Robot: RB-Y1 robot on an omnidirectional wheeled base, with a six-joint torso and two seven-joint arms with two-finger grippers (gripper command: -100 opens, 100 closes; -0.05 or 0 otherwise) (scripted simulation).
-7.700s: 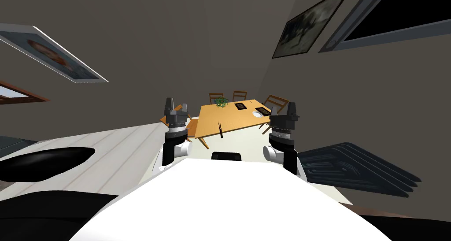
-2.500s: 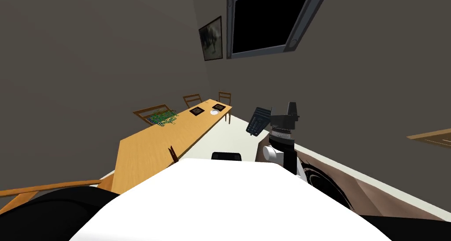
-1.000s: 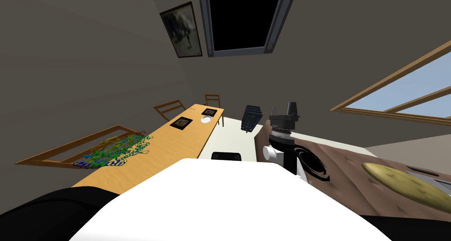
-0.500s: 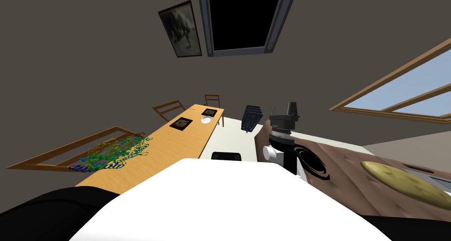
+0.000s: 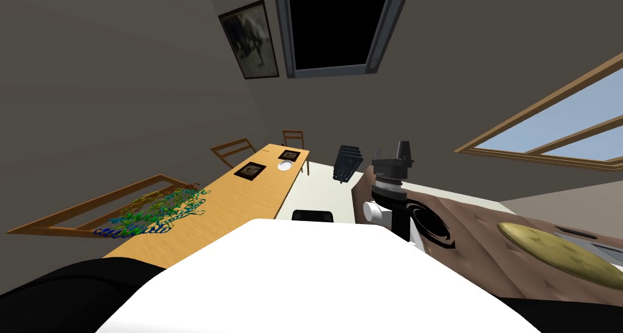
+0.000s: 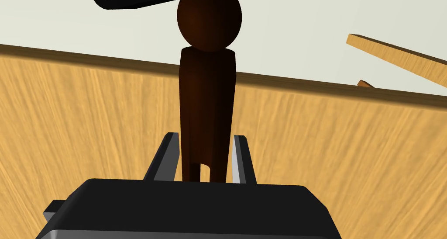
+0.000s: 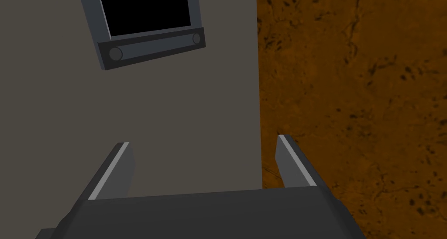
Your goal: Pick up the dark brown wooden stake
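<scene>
Against orange wooden tabletop (image 6: 87,131), dark stake (image 6: 207,109) between left pincer's (image 6: 206,136) partly closed fingers (image 6: 168,157).

One long orange table (image 5: 243,194) is carrying two dark framed mats (image 5: 250,170), one white plate (image 5: 285,165) and one green-blue tangle (image 5: 155,210). Three chairs (image 5: 231,150) are standing along it, from nine to twelve o'clock. One picture (image 5: 246,40) is hanging at twelve o'clock. One dark brown stake (image 6: 207,109) is sitting between the left gripper (image 6: 206,136)'s two fingers (image 6: 168,160).

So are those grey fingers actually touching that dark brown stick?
Not quite touching. The left wrist view shows a thin gap between each finger and the stake.
</scene>
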